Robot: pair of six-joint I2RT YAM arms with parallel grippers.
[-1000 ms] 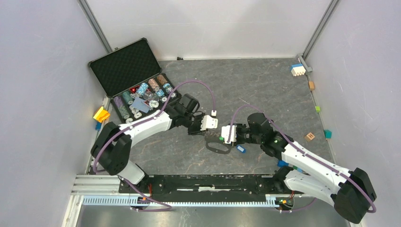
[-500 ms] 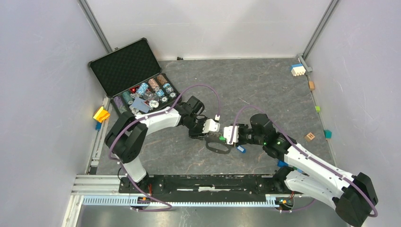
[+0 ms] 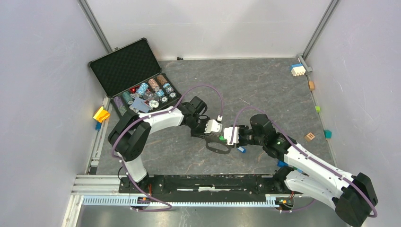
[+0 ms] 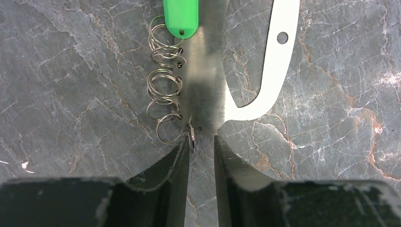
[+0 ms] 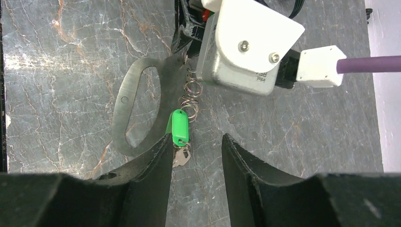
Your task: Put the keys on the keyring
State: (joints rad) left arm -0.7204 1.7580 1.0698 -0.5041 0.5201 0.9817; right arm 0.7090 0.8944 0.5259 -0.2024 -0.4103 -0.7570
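While the keyring [image 4: 203,85] lies on the table [image 3: 265,90] toward the middle of its near edge, the left fingers [image 4: 175,165] sit almost closed at its tip, grip unclear, and the open right fingers [image 5: 151,165] hover well above the green-tagged key [image 5: 179,127], which probably needs pinching next.

Left arm [image 3: 153,120] bent at the elbow, reaching inward. Right arm [image 3: 309,163] stretched inward to meet it. Left gripper [image 4: 202,147] points down, a narrow slit between the fingers; grip unclear. Right gripper [image 5: 196,140] has its fingers well apart, with the left gripper's body just ahead of its tips.
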